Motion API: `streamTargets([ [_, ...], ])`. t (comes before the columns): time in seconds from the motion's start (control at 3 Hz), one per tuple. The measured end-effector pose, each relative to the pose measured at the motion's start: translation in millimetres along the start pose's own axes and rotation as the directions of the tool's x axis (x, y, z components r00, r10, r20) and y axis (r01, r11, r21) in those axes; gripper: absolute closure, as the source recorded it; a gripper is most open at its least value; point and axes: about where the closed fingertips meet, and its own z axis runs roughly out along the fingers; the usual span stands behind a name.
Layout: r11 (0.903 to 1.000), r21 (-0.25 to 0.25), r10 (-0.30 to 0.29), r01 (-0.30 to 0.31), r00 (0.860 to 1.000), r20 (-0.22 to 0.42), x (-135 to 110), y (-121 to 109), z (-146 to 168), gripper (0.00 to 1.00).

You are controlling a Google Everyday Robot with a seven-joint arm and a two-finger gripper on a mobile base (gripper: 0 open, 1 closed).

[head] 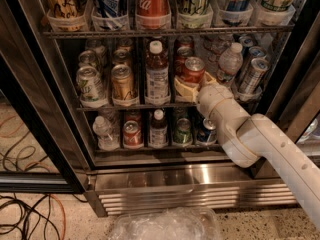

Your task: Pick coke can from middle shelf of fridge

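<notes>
Coke can point(193, 69): between the jaws, right of centre at the front edge of the middle shelf point(100, 107).
Jaws: clamped on the can's lower half.
Gripper point(192, 85): inside the fridge point(165, 179).
Neighbour: bottle point(157, 76) just left of the can.

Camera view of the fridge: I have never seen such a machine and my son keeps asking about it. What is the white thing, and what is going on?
One camera looks from the front, slightly downward, into a drinks fridge. The white tube is a robot arm reaching in from the right. Its hand is at the red coke can on the middle shelf, between two bottles. It grips the can.
</notes>
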Motion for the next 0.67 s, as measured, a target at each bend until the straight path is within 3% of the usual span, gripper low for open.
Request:
streamTargets([
  [0.67,0.9999,-0.007,-0.015,0.016,0.997,0.076,-26,4,-7,1.00],
])
